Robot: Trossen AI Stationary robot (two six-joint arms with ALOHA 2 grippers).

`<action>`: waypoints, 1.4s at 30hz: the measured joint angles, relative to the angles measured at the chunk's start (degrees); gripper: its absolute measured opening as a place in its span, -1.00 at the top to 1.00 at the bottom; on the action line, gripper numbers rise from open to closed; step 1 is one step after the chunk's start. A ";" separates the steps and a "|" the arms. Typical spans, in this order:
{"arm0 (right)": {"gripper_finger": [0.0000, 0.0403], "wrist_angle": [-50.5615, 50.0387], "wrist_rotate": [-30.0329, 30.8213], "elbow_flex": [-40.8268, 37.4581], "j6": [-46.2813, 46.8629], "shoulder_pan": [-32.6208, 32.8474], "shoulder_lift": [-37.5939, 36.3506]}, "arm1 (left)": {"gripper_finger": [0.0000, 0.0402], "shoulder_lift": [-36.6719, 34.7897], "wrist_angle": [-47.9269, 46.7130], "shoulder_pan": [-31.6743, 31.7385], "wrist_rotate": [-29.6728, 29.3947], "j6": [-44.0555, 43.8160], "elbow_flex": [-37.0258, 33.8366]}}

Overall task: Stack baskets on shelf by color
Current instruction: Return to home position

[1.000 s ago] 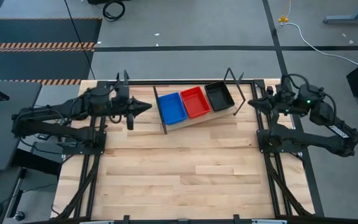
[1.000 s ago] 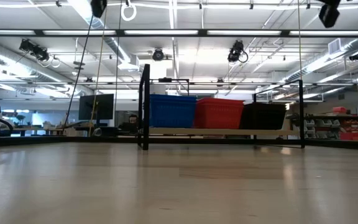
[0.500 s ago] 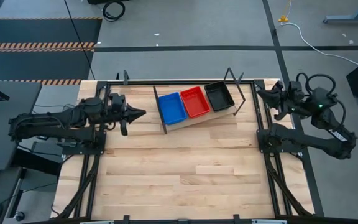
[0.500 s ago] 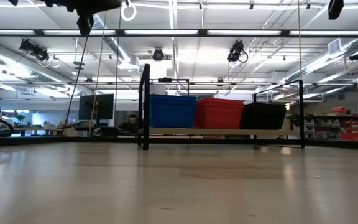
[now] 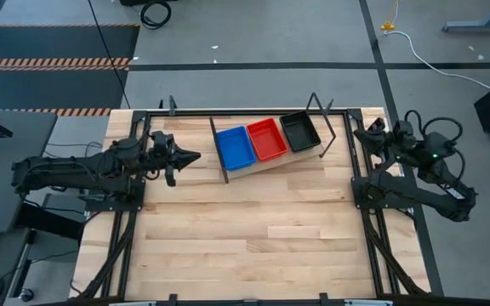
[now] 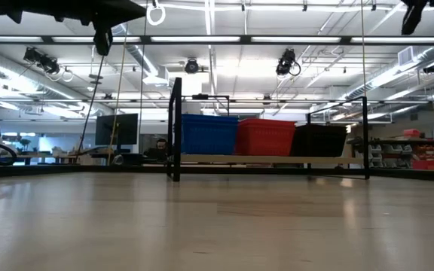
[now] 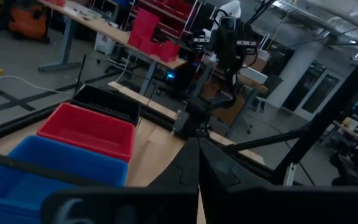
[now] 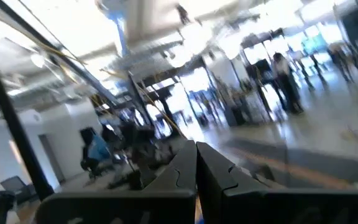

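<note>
The slanted wooden shelf [image 5: 260,165] stands at the table's far middle on its black wire ends. On it sit blue baskets [image 5: 235,146], red baskets [image 5: 267,138] and black baskets [image 5: 299,131], side by side. How many lie in each pile I cannot tell. The low view shows the blue [image 6: 208,134], red [image 6: 266,136] and black [image 6: 319,140] walls resting on the plank [image 6: 262,159]. My left gripper [image 5: 196,156] is shut and points level at the shelf's left end, well short of it. My right gripper [image 5: 357,133] is shut, off the shelf's right end, and holds nothing.
The wooden tabletop [image 5: 253,229] stretches from the shelf to the near edge. Black frame rails [image 5: 134,212] run along the table's left and right sides under the arms. The right wrist view looks into the room, where blurred people [image 8: 95,149] show.
My left gripper has sunk and drawn back a little toward the table's left edge, away from the shelf, still shut. My right gripper has pulled back toward the table's right edge and tipped upward, still shut. The baskets and the shelf have kept still.
</note>
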 joint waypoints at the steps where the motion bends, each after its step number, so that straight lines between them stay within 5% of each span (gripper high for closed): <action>1: 0.98 2.26 -0.66 -1.03 -0.15 0.01 -0.01 | 0.99 -0.01 0.02 0.00 0.01 -0.01 0.26; 8: 0.98 13.08 -7.39 -9.10 1.13 0.06 -0.39 | 0.99 -1.32 -0.34 -0.09 0.03 0.36 0.88; 26: 0.99 26.67 -9.82 -29.62 9.84 3.72 0.21 | 1.00 -7.19 -11.48 -0.09 -3.37 6.91 0.88; 37: 1.00 28.56 -3.19 -29.84 9.69 15.25 4.47 | 1.00 -7.15 -11.50 -0.11 -3.42 7.98 0.88; 42: 0.99 28.49 3.64 -29.84 1.74 20.46 9.80 | 1.00 -7.15 -11.37 -0.44 -0.09 6.45 0.88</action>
